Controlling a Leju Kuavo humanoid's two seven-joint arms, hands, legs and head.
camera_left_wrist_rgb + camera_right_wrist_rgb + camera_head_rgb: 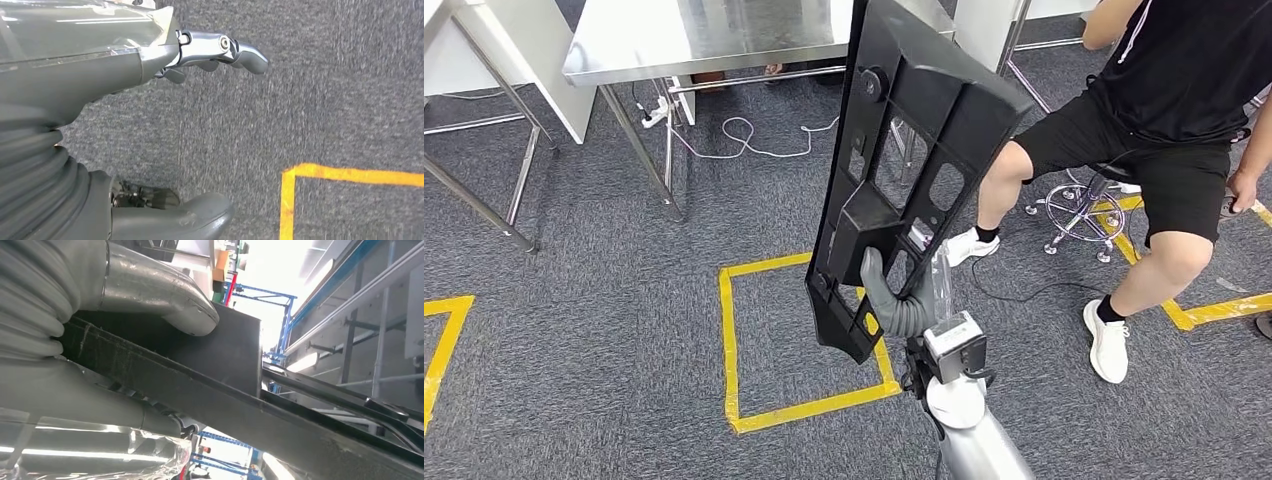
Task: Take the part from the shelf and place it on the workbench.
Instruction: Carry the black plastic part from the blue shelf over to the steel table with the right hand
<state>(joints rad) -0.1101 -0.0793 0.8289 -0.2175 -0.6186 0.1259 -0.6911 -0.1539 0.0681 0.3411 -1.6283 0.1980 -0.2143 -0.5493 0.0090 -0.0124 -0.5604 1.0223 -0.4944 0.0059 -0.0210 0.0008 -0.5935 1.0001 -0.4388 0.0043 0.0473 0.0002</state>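
Grey carpet floor [604, 300] spreads wide here, plenty of open room on the left and in the near middle. A steel surface [704, 35] sits at the far side, its near edge running left to right, legs dropping to the carpet with white cables trailing beneath it. A person [1164, 130] is seated on a stool to the right, legs stretched toward the middle, one shoe close to the lower end of the part. A yellow tape square [729, 340] marks the carpet in the near middle.

Now the part [904, 160]: a long black moulded panel with cut-out windows, held up off the floor, its long axis running from near-centre up and away toward the far right, the upper end overlapping the surface's edge in the head view. The right hand [894, 300] grips it near the lower end, thumb pressed across the panel's face and fingers wrapped behind; the right wrist view shows the thumb pressed on the panel's raised box.

The left hand [220, 50] hangs over bare carpet, fingers apart, holding nothing, beside a corner of yellow tape.
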